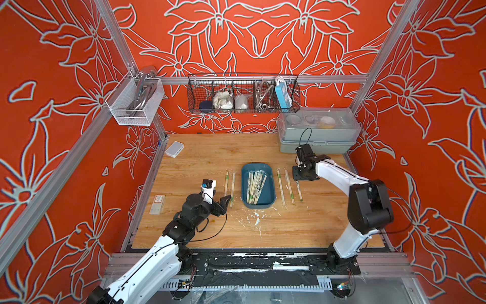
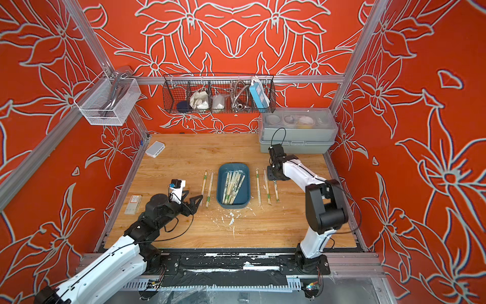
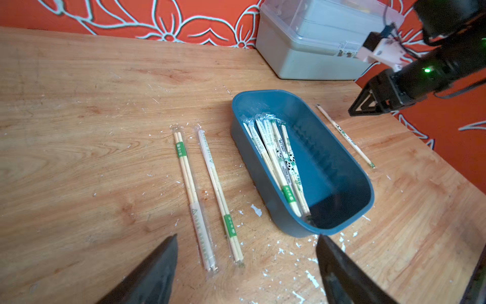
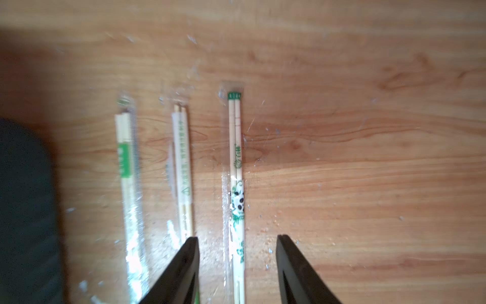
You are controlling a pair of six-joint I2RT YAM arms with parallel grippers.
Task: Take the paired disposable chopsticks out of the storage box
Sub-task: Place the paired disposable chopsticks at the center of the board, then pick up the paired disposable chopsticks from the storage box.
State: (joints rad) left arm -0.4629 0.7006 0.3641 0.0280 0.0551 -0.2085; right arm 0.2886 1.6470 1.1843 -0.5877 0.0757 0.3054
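The storage box [image 1: 257, 166], a shallow teal tray, sits mid-table with several paired disposable chopsticks [image 1: 254, 187] lying in it along one side [image 3: 276, 163]. Two sleeved pairs [image 3: 207, 184] lie on the wood to its left. Three more [image 1: 289, 187] lie to its right. My left gripper [image 1: 223, 202] hovers open near the front ends of the left two, holding nothing [image 3: 246, 237]. My right gripper [image 1: 299, 177] is open low over the rightmost, panda-printed pair [image 4: 236, 168]. That pair lies flat between the fingers [image 4: 238, 237], touching neither.
A grey lidded case [image 1: 318, 131] stands at the back right, just behind the right arm. A black wire basket [image 1: 243, 94] and a white mesh basket [image 1: 134, 102] hang on the walls. A small white box [image 1: 174, 149] sits at the back left. White flecks [image 1: 256, 218] dot the wood.
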